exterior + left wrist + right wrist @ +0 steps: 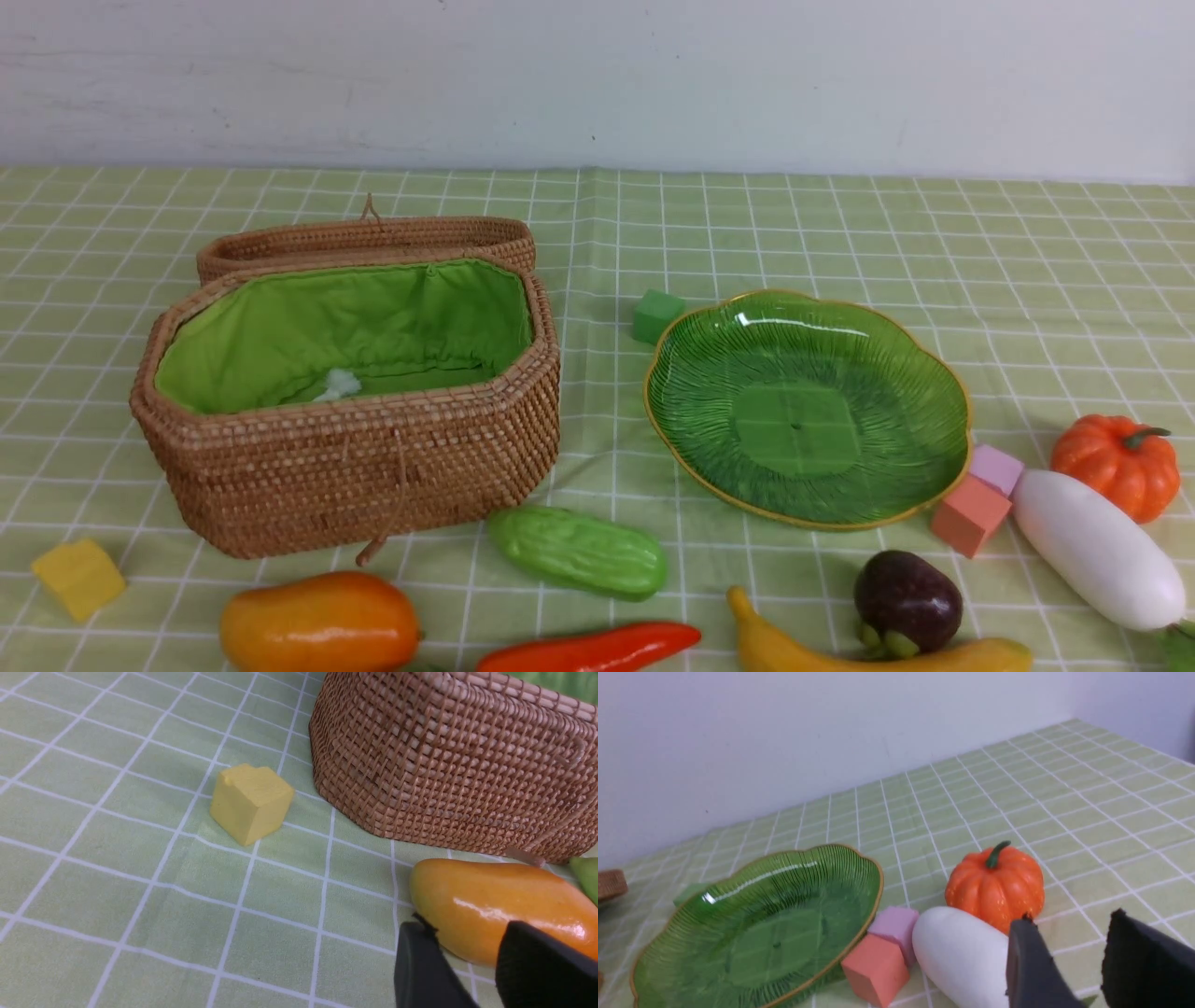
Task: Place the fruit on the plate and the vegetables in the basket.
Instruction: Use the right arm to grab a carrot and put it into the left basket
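The open basket (355,467) stands at the left and the green plate (803,411) at the right; neither holds any toy food. Along the near edge lie the mango (317,623), cucumber (579,553), red pepper (593,649), banana (840,653) and purple fruit (907,599). At the far right lies the white radish (1097,546), with the pumpkin (1116,462) behind it. My left gripper (465,933) hovers open just short of the mango (495,905). My right gripper (1070,917) is open beside the radish (962,952) and pumpkin (994,884). Neither gripper shows in the front view.
A yellow cube (79,577) sits left of the basket, and a green cube (656,315) behind the plate. Pink (997,467) and salmon (971,515) cubes lie between plate and radish. The basket's lid (364,238) hangs open behind it. A white wall closes the back.
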Robot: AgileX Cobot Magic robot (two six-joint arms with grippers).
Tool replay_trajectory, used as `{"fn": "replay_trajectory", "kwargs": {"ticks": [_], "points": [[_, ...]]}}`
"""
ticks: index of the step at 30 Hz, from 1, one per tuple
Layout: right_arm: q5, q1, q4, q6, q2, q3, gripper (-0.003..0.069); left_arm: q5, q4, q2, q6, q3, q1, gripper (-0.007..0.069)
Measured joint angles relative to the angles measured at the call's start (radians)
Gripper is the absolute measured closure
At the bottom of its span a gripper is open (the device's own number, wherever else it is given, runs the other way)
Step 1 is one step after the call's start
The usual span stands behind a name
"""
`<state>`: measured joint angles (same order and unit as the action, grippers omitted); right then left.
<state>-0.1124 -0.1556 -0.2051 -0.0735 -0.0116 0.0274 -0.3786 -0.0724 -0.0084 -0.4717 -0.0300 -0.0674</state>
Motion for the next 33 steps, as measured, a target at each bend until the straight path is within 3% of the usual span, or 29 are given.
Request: {"fn": "replay_trajectory", "kwargs": {"ticks": [8,15,16,18,22,28,30,33], "points": [[0.124,0.000,-0.042,-0.061,0.000,0.000,0.0418,0.049,-0.094,0.000,0.010,0.000,0.000,0.0386],[0.350,0.000,-0.039,-0.139,0.000,-0.007,0.0418,0.436,0.005,0.000,-0.188,0.000,0.000,0.0386],[0.352,0.000,-0.039,-0.147,0.000,-0.012,0.0418,0.450,0.012,0.000,-0.197,0.000,0.000,0.0386],[0.334,0.000,-0.035,-0.201,0.001,-0.079,0.0418,0.654,0.039,0.000,-0.267,0.000,0.000,0.0386],[0.281,0.000,-0.028,-0.255,0.043,-0.225,0.0418,0.859,0.032,0.000,-0.270,0.000,0.000,0.0386],[0.083,0.010,-0.013,-0.286,0.170,-0.488,0.0418,0.810,-0.004,0.002,-0.297,0.058,0.000,0.0386],[-0.133,0.026,0.012,-0.284,0.303,-0.682,0.0418,0.686,-0.010,0.024,-0.328,0.155,0.000,0.0386],[-0.275,0.047,0.021,-0.248,0.427,-0.828,0.0418,0.499,-0.011,0.075,-0.349,0.276,0.000,0.0386]]}}
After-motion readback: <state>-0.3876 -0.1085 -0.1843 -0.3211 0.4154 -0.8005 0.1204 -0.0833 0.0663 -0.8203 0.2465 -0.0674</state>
